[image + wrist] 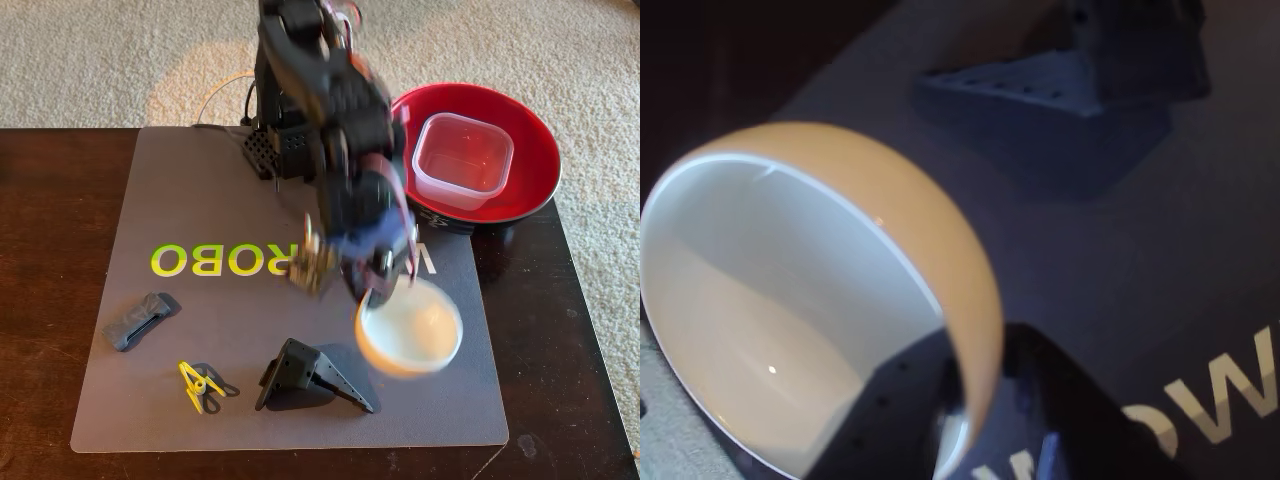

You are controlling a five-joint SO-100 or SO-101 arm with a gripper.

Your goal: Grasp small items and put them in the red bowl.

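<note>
The small round dish (410,335), white inside with a pale orange outer wall, sits tilted at lower centre-right of the fixed view, blurred. In the wrist view the same dish (820,300) fills the left half of the frame, and the black end effector (975,400) is closed narrowly on its rim, one finger inside the wall and one outside. In the fixed view the end effector (385,285) meets the dish at its upper left edge.

The large round bowl (535,160), glossy red inside, stands at upper right of the fixed view, partly over the table's far edge. A clear square plastic tub (462,160) rests inside it.

The black angular 3D-printed bracket (305,375) lies at lower centre, just left of the dish; in the wrist view it appears blurred at upper centre-right (1060,90). The yellow-and-black clip (203,385) lies left of the bracket. The dark grey ribbed block (138,320) lies at lower left, apart from the clip.

All three rest on a grey mat (200,200) with yellow-green lettering, laid on the dark wooden table (50,300). Beige carpet (100,50) shows beyond.
</note>
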